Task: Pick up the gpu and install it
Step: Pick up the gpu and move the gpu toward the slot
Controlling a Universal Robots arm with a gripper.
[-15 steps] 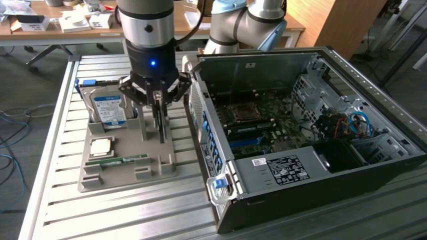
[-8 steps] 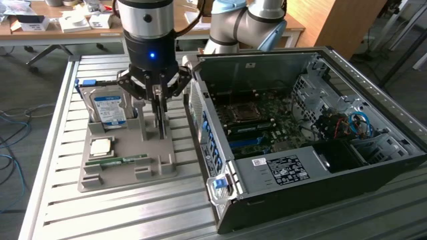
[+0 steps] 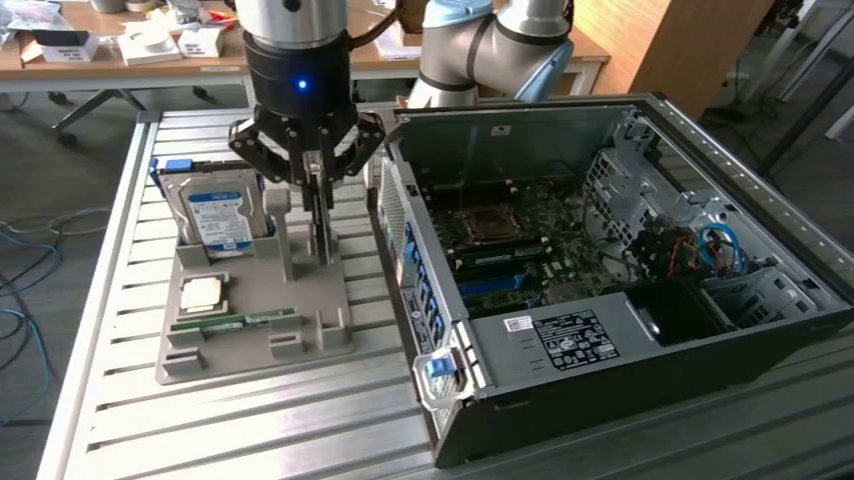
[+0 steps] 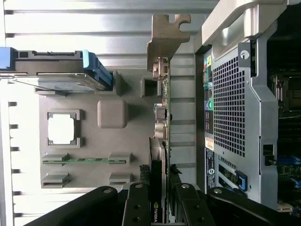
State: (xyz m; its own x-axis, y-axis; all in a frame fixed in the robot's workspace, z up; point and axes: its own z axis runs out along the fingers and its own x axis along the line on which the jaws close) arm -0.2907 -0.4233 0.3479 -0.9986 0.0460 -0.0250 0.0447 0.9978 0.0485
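The gpu (image 3: 322, 235) stands on edge over the grey holder (image 3: 254, 350), a thin dark card. In the wrist view I see the gpu's (image 4: 164, 108) edge with its silvery bracket (image 4: 162, 42) at the far end and a green logo near my fingers. My gripper (image 3: 316, 185) hangs straight above the holder, shut on the card's upper edge, one black finger (image 4: 138, 205) on each side. Whether the card's lower edge still sits in the holder's slot I cannot tell. My gripper (image 4: 160, 207) is a little way from the open computer case (image 3: 561, 340).
The holder also carries a silver hard drive (image 3: 218, 215) with a blue-white label, a processor chip (image 3: 203, 291) and a green memory stick (image 3: 247, 321). The case lies on its side at the exterior view's right, motherboard (image 3: 507, 250) exposed. Everything rests on a slatted metal table (image 3: 267, 420).
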